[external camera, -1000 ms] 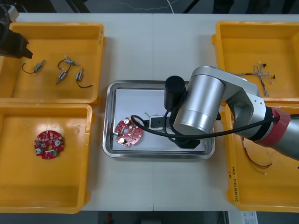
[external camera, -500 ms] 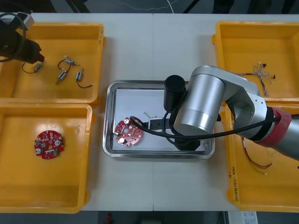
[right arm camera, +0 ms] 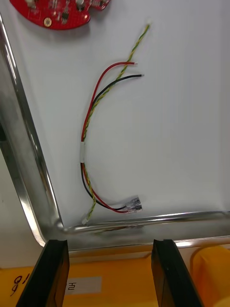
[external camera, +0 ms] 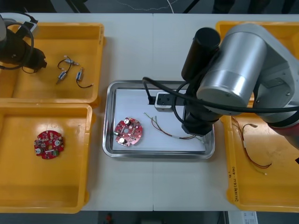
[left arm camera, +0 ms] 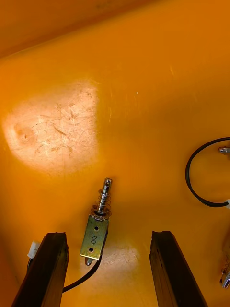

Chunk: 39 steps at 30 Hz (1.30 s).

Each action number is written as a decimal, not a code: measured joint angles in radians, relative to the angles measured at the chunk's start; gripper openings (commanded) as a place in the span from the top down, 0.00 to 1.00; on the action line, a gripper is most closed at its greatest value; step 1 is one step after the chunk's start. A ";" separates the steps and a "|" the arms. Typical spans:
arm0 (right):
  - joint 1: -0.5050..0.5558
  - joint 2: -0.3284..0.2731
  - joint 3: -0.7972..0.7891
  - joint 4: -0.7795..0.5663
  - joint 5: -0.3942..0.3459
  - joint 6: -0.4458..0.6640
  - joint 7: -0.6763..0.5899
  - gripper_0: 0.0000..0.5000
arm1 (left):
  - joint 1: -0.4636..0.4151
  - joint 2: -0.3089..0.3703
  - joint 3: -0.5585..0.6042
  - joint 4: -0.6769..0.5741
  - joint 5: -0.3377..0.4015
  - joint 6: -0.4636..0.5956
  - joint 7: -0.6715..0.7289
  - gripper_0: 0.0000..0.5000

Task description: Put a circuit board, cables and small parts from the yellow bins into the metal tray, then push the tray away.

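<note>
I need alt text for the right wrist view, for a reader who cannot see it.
The right tool, open and empty, hovers over the metal tray. A cable of red, black and yellow wires lies loose on the tray's white floor ahead of the fingers, with the edge of a red circuit board beyond it.

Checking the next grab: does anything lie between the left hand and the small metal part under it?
Nothing visible. The open left hand hovers over the small metal part on the yellow bin floor, its black lead running toward one finger. The right hand is over the metal tray.
</note>
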 measured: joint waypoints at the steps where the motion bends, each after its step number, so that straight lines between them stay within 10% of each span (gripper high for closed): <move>1: 0.007 0.000 -0.027 -0.014 -0.006 0.000 0.000 0.00 | 0.000 0.000 0.000 0.001 0.000 -0.003 0.000 0.00; 15: 0.120 -0.101 -0.459 -0.068 -0.182 0.003 0.000 0.00 | 0.009 -0.002 0.000 0.005 0.000 -0.074 0.000 0.00; 37: 0.149 -0.229 -0.744 0.247 -0.061 0.003 0.065 0.00 | 0.082 -0.016 0.000 0.005 0.011 -0.142 0.000 0.01; 38: 0.149 -0.229 -0.750 0.259 -0.044 0.003 0.065 0.00 | 0.082 -0.016 0.000 0.005 0.011 -0.143 0.000 0.17; 39: 0.149 -0.229 -0.757 0.272 -0.032 0.003 0.065 0.00 | 0.082 -0.016 0.000 0.005 0.011 -0.143 0.000 0.81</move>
